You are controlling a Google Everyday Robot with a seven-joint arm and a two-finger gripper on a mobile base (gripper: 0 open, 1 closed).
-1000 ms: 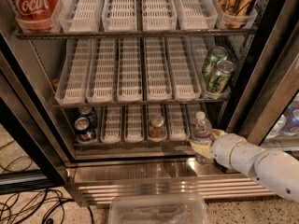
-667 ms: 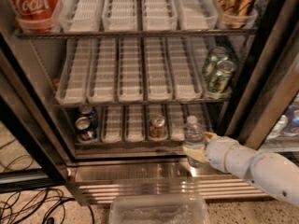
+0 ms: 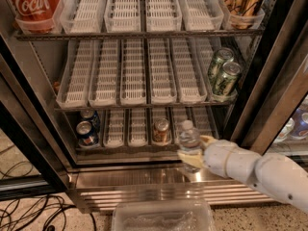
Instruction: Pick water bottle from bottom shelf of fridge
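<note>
Water bottle (image 3: pixel 189 139) is upright, long axis vertical, out over the steel sill (image 3: pixel 120 177) just in front of the bottom shelf (image 3: pixel 137 128). The gripper (image 3: pixel 193 148) comes in from the bottle's right, jaws closed round its lower body. Nearer than the bottle: clear bin (image 3: pixel 163 216). Just behind-left of the bottle: orange-brown can (image 3: pixel 160 130). Far left: blue cans (image 3: pixel 87 130). Above-right: green cans (image 3: pixel 222 75). Pull-out path looks free; door frame (image 3: pixel 269 66) sits close on the right.

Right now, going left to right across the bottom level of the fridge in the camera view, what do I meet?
Two blue cans → orange-brown can → water bottle, with the gripper closed around it, reaching in from the right.
</note>
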